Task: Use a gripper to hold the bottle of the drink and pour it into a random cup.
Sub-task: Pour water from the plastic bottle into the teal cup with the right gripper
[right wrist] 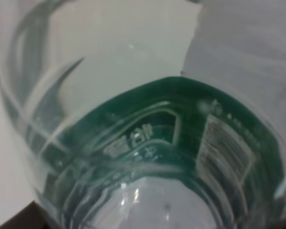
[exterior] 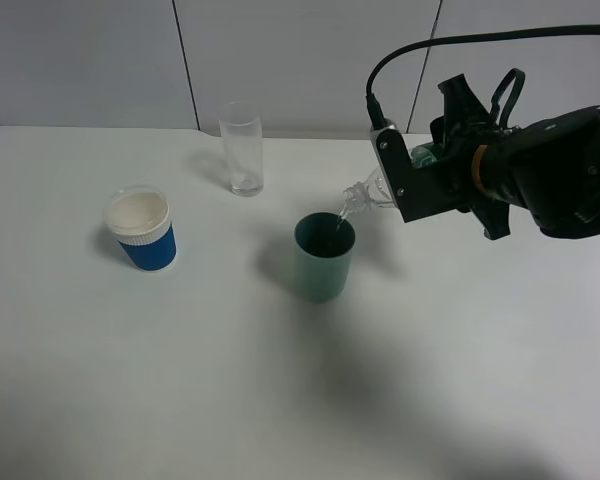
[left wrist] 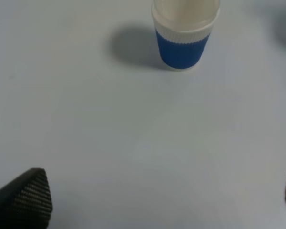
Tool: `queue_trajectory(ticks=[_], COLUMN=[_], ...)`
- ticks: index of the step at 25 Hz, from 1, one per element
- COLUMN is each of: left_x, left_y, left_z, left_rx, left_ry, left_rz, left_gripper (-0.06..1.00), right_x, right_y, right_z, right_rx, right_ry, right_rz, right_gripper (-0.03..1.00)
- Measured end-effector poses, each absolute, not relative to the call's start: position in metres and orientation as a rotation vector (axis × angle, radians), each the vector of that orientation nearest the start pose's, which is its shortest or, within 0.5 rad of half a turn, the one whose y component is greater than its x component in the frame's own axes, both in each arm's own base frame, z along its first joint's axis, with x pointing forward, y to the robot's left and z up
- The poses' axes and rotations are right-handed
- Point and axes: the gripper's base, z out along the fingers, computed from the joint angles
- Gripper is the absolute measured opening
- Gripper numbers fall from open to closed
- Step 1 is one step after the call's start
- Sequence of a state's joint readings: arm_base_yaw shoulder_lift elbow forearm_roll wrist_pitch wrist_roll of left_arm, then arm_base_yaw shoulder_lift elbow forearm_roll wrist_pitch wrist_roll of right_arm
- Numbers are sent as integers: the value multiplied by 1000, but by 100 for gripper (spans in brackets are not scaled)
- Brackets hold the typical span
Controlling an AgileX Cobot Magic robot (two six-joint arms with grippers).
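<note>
We see right claw point(exterior: 405, 185) pinching the tilted bottle point(exterior: 365, 192), mouth over the cup point(exterior: 323, 262). We see left claw point(left wrist: 162, 200) spread

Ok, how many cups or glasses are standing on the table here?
3. The blue paper cup at the left, the tall clear glass at the back, and the teal-green cup in the middle, under the tilted bottle. Nothing appears to hide another.
</note>
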State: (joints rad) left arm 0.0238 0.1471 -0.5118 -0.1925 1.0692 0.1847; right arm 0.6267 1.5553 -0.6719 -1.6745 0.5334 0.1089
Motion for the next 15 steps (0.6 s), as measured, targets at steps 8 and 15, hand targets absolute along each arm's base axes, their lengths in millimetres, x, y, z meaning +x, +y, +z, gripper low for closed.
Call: queue_trajectory(ticks=[8, 15], left_x=[16, 16], left_y=[-15, -15], left_z=[280, 280], left_rx=[169, 169], left_ry=[2166, 2166], left_rz=[-118, -118], left_gripper=[99, 99], right_x=[255, 255], right_y=[132, 132], right_z=[190, 191], right_rx=[-2034, -2029], right_ry=[1326, 1328], right_rz=[-1084, -1104], right_gripper=[54, 54])
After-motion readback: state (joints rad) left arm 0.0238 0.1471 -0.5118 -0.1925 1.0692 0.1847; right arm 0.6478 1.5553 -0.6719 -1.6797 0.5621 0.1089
